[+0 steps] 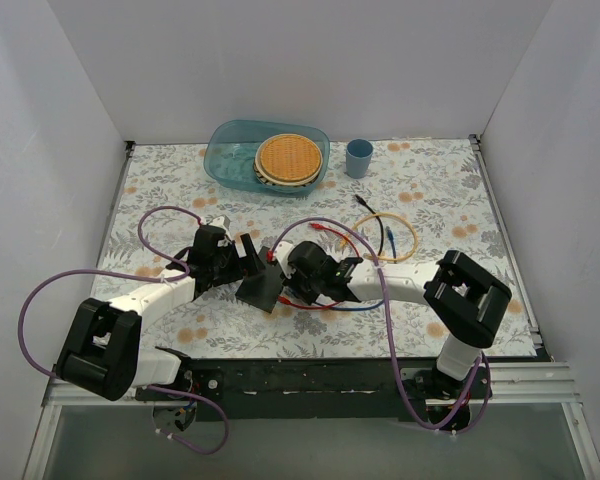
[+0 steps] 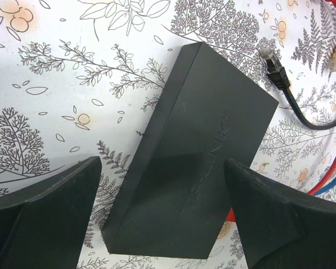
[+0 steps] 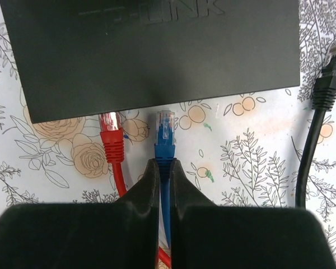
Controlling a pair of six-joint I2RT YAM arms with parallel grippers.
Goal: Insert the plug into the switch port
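The switch [image 1: 263, 290] is a flat matte-black box lying on the flowered table between the two arms. In the left wrist view the switch [image 2: 196, 151] lies between my left gripper's [image 2: 162, 165] wide-open fingers [image 2: 45, 213]; I cannot tell whether they touch it. My left gripper [image 1: 238, 258] is at its left side. My right gripper [image 3: 164, 163] is shut on the blue plug [image 3: 166, 131], whose clear tip points at the switch's near edge [image 3: 151, 56], a small gap short of it. The right gripper [image 1: 302, 272] is just right of the switch. The sockets are hidden.
A red plug [image 3: 111, 134] lies left of the blue one, its tip at the switch's edge. A black plug [image 3: 328, 75] and its cable lie to the right. A teal tub [image 1: 225, 160] with plates, a blue cup [image 1: 358, 157] and a yellow cable coil [image 1: 400, 238] are farther back.
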